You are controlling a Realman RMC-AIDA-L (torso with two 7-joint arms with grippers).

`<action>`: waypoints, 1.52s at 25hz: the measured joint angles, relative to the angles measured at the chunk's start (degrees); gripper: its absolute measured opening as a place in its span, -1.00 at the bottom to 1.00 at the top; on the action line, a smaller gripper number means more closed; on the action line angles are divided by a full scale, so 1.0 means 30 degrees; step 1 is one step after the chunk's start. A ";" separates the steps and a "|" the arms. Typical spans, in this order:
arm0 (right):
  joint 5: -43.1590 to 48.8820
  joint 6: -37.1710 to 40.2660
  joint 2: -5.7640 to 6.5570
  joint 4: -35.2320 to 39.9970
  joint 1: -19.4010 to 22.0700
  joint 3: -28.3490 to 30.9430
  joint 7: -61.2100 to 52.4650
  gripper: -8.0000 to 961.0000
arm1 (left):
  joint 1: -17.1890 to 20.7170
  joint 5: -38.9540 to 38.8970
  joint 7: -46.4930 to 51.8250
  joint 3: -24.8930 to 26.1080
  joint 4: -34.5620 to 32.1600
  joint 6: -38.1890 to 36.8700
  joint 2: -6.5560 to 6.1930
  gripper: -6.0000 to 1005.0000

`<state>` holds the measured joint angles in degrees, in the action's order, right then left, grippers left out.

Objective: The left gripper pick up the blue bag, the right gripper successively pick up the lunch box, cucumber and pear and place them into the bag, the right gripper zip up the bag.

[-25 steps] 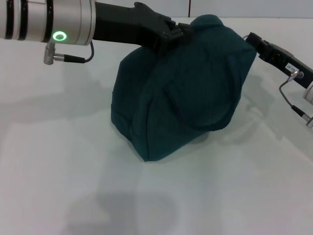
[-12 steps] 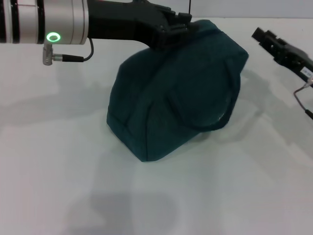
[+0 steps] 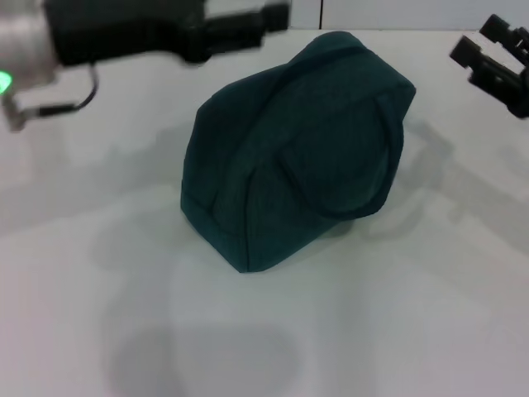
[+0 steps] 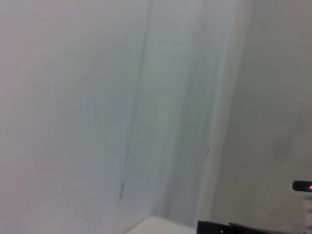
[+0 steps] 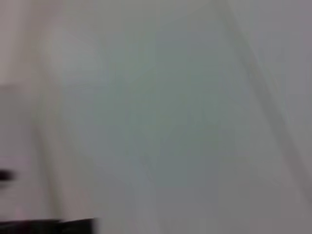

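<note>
The blue bag stands by itself on the white table, dark teal, its top closed and one loop handle hanging down the near side. My left gripper hovers just off the bag's upper left corner, apart from the fabric, open and holding nothing. My right gripper is raised at the far right edge of the head view, open, well clear of the bag. The lunch box, cucumber and pear are hidden from view. Neither wrist view shows the bag, but each shows a dark finger at its bottom edge.
White tabletop stretches in front of the bag and on both sides. Behind the table rises a pale wall. The wrist views show only blurred pale surfaces and a dark strip along one edge.
My left gripper has let go of the bag's top and pulled back to the left. The right gripper has withdrawn up and to the right. The bag has settled on the table.
</note>
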<state>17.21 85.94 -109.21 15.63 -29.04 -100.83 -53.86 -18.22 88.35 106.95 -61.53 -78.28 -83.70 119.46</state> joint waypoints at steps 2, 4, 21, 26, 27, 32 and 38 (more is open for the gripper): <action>0.1399 0.1940 0.0566 0.0011 0.0119 -0.0003 0.0589 0.60 | 0.0652 -0.0675 -0.1525 0.0618 0.0919 -0.1488 -0.0005 0.01; 0.2810 0.3586 0.0967 0.0045 0.0247 -0.0011 0.1244 0.80 | 0.1258 -0.0834 -0.3077 0.1235 0.2195 -0.3082 -0.0043 0.24; 1.0468 -0.0960 -0.1206 -0.0111 0.2628 -0.0161 0.4137 0.79 | 0.3806 0.5592 -1.2225 0.4184 1.1179 -0.3970 -0.0011 0.72; 1.1147 -0.2563 -0.1717 -0.0206 0.2684 -0.0175 0.4427 0.79 | 0.4048 0.5782 -1.3904 0.4933 1.2031 -0.3812 0.0047 0.72; 1.1160 -0.2705 -0.1768 -0.0213 0.2721 -0.0179 0.4453 0.79 | 0.4075 0.5785 -1.3978 0.4936 1.2095 -0.3808 0.0045 0.72; 1.1037 -0.2818 -0.1882 -0.0227 0.2880 -0.0051 0.4521 0.79 | 0.4225 0.5736 -1.4411 0.4948 1.2258 -0.3886 0.0059 0.72; 1.0962 -0.2769 -0.1886 -0.0233 0.2961 -0.0014 0.4539 0.79 | 0.4210 0.5653 -1.4462 0.4950 1.2305 -0.4114 0.0066 0.72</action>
<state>50.10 77.63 -114.87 14.93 -20.15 -100.87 -40.24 -5.59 105.31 63.56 -46.68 -41.36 -96.04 119.66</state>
